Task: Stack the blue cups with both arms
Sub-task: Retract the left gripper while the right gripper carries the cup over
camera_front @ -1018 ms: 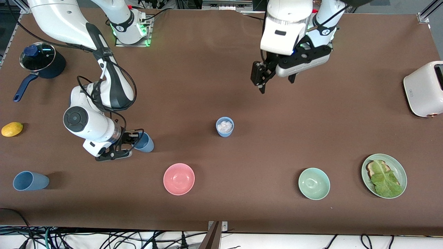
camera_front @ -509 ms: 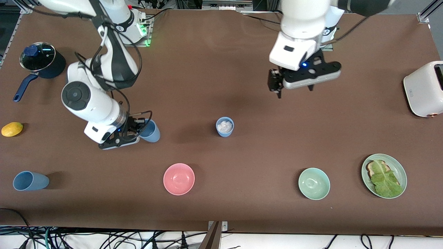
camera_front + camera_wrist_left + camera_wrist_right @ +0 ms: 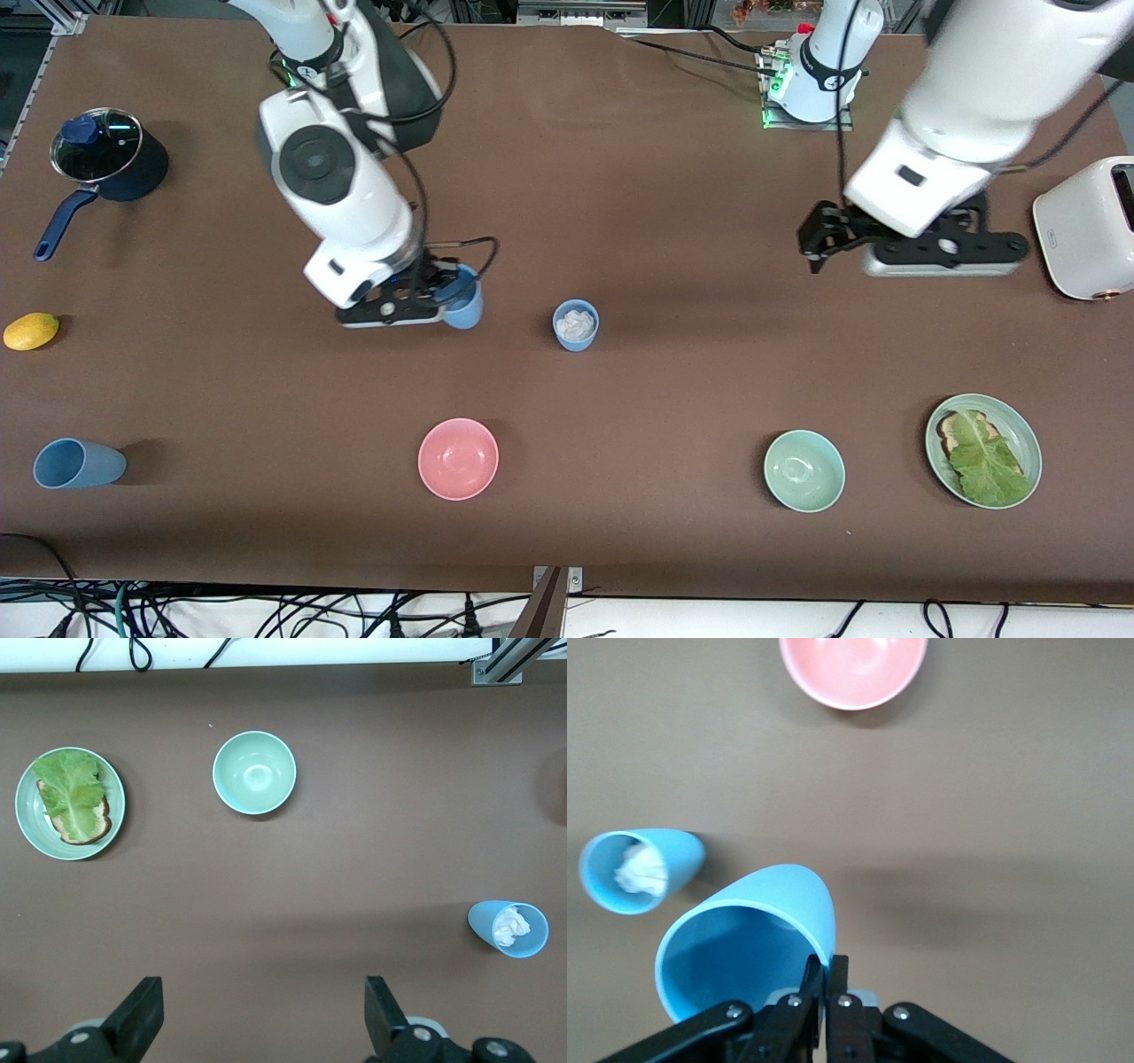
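The right gripper [image 3: 440, 292] hung in the air over the table [image 3: 620, 177], its jaws clamped together on the rim of a blue cup [image 3: 464, 304]. In the right wrist view the two fingers [image 3: 826, 992] pinched the wall of that held cup [image 3: 744, 943], whose mouth faced the camera.

A second cup [image 3: 576, 324] stood upright near the middle of the table, with a crumpled white wad inside it. This filled cup serves as the landmark here. The held cup hung just beside it, toward the right arm's end, the two apart. A third cup [image 3: 77, 463] stood upright well apart from the filled cup, nearer the front camera and far toward the right arm's end.

The left gripper [image 3: 819, 239] hovered over bare table, toward the left arm's end from the filled cup, with its jaws apart and nothing between them. Its wrist view showed the filled cup [image 3: 508, 928] off to one side.

The pink bowl [image 3: 458, 458] sat nearer the front camera than the filled cup, and the green bowl [image 3: 803, 470] likewise, toward the left arm's end.
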